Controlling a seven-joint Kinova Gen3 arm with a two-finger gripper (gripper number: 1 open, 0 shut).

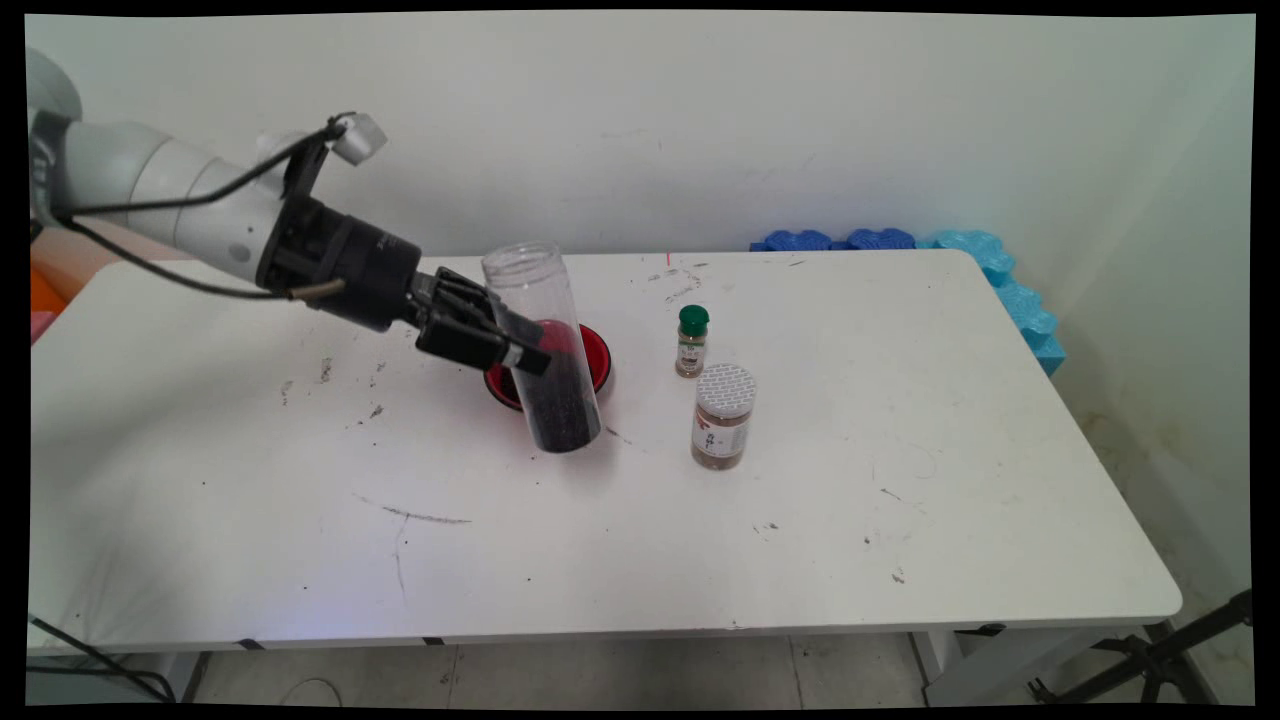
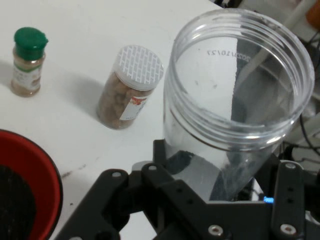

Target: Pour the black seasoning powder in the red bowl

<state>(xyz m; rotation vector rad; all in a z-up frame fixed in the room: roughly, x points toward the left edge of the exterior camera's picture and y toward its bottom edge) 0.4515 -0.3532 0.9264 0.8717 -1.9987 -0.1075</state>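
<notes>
The gripper [image 1: 520, 345] reaches in from nine o'clock, its fingers clamped on a clear open-topped jar [image 1: 545, 350] – tilted, dark grains filling its lower part, its base well above the white table [image 1: 900, 520]. Behind the jar sits a red bowl [image 1: 597, 355]. At three o'clock stand a green-capped spice bottle [image 1: 691, 341] and – nearer the camera – a white-lidded spice jar [image 1: 722, 415]

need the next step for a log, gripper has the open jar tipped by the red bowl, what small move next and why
Probably keep tilting the clear jar toward the red bowl. The gripper is shut on it, its mouth is open, and the dark grains sit in its lower end, the jar leaning only slightly.
</notes>
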